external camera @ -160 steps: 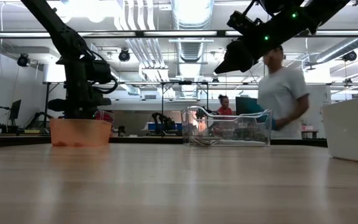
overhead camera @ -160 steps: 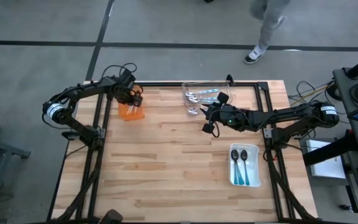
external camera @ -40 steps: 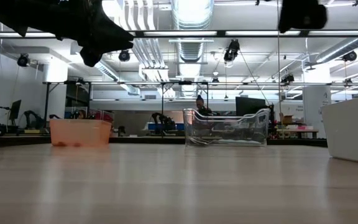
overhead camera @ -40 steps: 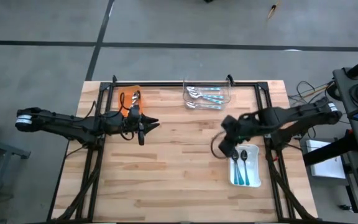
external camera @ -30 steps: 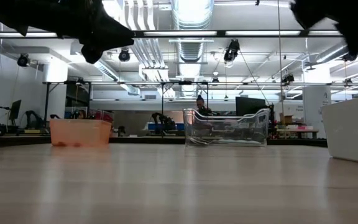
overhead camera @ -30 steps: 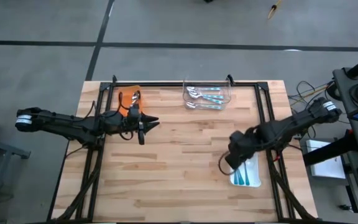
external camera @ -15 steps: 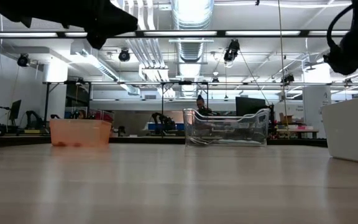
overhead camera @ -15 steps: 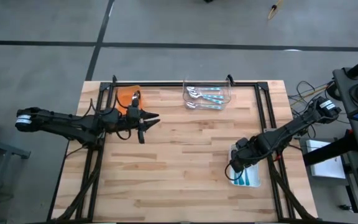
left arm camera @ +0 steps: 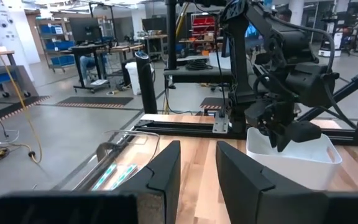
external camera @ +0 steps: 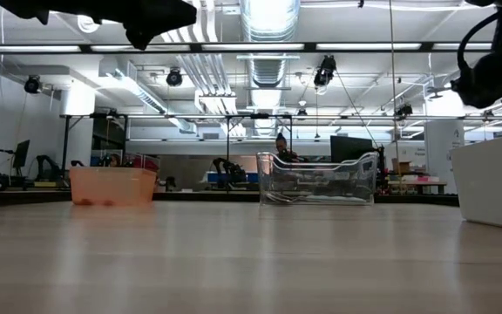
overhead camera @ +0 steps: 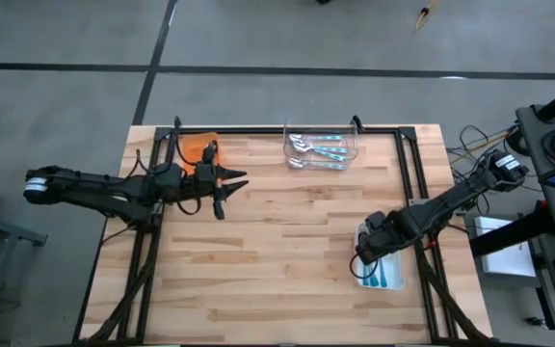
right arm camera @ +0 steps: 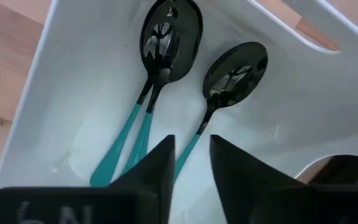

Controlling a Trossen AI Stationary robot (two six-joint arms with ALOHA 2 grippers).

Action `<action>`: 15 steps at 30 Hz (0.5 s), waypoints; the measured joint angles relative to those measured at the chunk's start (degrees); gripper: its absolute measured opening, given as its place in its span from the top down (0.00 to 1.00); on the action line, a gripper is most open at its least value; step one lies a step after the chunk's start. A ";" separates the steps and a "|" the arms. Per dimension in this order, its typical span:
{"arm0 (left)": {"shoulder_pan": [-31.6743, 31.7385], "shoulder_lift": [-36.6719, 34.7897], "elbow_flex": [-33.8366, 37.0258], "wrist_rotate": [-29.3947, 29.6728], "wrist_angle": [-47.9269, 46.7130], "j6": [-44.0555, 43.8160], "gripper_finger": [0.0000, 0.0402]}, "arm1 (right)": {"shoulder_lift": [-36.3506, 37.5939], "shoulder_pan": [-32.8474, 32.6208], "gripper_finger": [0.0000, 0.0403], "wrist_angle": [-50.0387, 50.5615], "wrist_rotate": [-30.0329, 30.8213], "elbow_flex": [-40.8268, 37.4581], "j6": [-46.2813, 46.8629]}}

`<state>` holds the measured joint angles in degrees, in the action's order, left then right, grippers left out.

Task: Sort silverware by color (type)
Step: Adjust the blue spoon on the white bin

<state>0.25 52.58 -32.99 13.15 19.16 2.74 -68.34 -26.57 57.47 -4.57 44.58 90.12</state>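
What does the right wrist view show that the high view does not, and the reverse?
Only the right wrist view shows three teal spoons lying in the white tray, two stacked, with the right gripper open just above them. Only the high view shows the clear tray, the orange tray and the left gripper over the table. Both show the white tray and teal handles.
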 joint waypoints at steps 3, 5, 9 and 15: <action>0.00 0.00 0.12 0.03 -0.14 0.00 0.79 | 0.00 -0.91 0.69 -0.16 0.12 -0.15 0.86; 0.00 0.00 0.35 0.02 -0.65 0.00 0.79 | 0.00 -1.82 0.64 -0.93 0.14 -0.57 1.81; 0.00 0.00 0.46 0.04 -1.55 -0.09 0.79 | -0.02 -3.77 0.58 -5.75 0.19 -2.60 4.73; 0.00 -0.02 0.24 0.04 -2.14 0.24 0.79 | -0.02 -5.69 0.59 -8.87 0.23 -6.04 9.42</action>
<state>0.25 52.56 -32.75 13.19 17.02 2.98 -68.36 -32.26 48.60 -4.34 38.54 99.54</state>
